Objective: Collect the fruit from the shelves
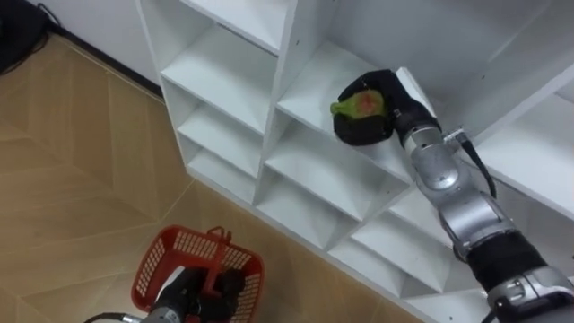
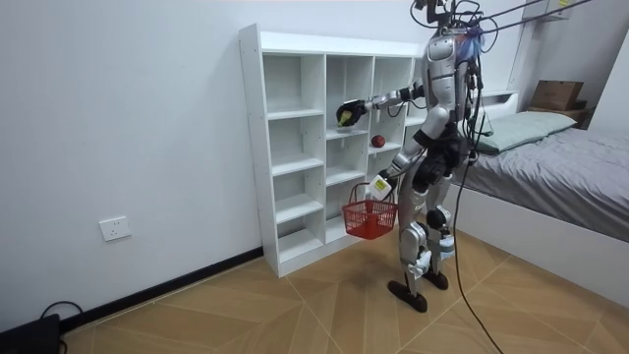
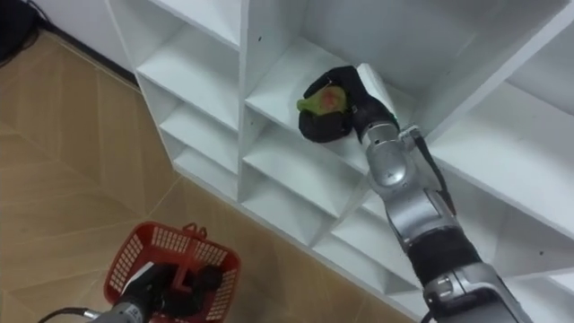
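Low on the left, the left robot hand (image 1: 199, 294) is curled round the handle (image 1: 215, 256) of a red basket (image 1: 152, 262) and holds it over the wood floor, in front of the closet's (image 1: 235, 67) lower compartments. Higher and to the right, the right robot hand (image 1: 375, 124) reaches into a middle compartment, its dark fingers wrapped round a green fruit (image 1: 361, 104) with a pink blush, just above the shelf (image 1: 314, 85).

To do this step well, the robot should probably keep the grip firm and draw the fruit straight out through the opening, clear of the upright panel beside it. It should then bring the fruit down over the basket's open mouth before it loosens its fingers.

The fruit's long axis seems to run across the view, green end toward the robot's left. The fingers hide the other end, so this is uncertain.

In the room view a red fruit (image 2: 377, 141) sits one compartment farther right.
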Robot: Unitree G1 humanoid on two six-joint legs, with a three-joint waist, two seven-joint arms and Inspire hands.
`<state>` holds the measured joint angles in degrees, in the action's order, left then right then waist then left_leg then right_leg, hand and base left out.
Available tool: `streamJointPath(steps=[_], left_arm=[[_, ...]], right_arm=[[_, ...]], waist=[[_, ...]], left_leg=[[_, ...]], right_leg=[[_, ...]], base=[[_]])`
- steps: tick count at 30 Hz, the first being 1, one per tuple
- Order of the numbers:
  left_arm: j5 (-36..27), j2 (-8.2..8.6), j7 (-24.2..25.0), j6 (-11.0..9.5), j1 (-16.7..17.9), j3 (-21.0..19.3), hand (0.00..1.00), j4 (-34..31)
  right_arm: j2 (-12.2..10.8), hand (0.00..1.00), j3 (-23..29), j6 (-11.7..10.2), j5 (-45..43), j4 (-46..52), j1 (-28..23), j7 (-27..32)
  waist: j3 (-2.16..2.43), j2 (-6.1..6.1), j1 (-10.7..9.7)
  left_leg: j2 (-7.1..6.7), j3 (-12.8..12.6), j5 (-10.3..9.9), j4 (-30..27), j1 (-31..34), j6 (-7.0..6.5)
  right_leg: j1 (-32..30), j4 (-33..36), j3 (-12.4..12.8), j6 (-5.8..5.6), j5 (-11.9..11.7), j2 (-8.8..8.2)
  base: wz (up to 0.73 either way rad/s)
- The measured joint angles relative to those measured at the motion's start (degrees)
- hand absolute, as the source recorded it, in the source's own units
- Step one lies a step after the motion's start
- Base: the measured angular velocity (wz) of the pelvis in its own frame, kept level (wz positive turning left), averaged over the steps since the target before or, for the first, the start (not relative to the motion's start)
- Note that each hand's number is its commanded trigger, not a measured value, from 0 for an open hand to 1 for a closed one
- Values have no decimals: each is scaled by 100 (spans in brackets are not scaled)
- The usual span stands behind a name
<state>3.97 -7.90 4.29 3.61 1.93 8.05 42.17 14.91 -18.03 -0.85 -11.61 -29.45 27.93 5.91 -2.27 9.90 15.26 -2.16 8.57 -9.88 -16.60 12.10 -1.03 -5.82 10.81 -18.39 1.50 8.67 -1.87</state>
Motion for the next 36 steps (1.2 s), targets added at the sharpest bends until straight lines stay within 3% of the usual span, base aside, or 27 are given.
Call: streamJointPath(steps=[4, 9, 16, 18, 23, 31, 36], left_arm=[[23, 23, -20, 1, 16, 6, 100, -2], [-4, 166, -13, -2, 7, 6, 100, 15], [-267, 172, -35, -128, 24, 131, 100, 54], [-466, 185, -36, -168, -3, 196, 100, 33], [-471, 202, -27, -253, -17, 290, 100, 4], [-562, 184, -7, -383, 17, 415, 100, 63], [-615, 172, -13, -535, 8, 441, 100, 58]], right_arm=[[-18, 100, -79, 18, -30, 348, -164, -107], [-147, 100, -84, 20, -58, 1058, -889, -343], [-257, 100, -100, -18, -34, 1791, -1584, -606], [-269, 100, -117, -116, -35, 2019, -1873, -605], [-263, 100, -125, -115, -47, 2027, -2446, -613], [-326, 100, -320, -117, -212, 1523, -2652, -796], [-364, 100, -318, -241, -233, 1235, -2799, -858]], waist=[[28, -79, -155], [116, -281, -268], [95, -397, -572], [107, -495, -720], [158, -669, -786], [154, -733, -956], [142, -821, -1050]], left_leg=[[33, -59, -8, 27, -123, -8], [49, -221, -12, 93, -312, -11], [136, -445, -25, 96, -474, -18], [141, -466, -41, 92, -491, -25], [144, -568, -42, 132, -638, -28], [151, -792, -44, 199, -739, -35], [158, -867, -57, 197, -642, -56]], right_leg=[[94, -10, 43, 19, -14, 22], [194, 12, 146, 27, -19, 10], [238, 95, 410, 46, -32, 32], [268, 96, 411, 48, -34, 30], [346, 90, 508, 47, -34, 29], [333, 86, 719, 45, -33, 53], [195, 101, 778, 32, -39, 49]], base=[[-7], [-14], [-18], [0], [-12], [-12], [-7]])
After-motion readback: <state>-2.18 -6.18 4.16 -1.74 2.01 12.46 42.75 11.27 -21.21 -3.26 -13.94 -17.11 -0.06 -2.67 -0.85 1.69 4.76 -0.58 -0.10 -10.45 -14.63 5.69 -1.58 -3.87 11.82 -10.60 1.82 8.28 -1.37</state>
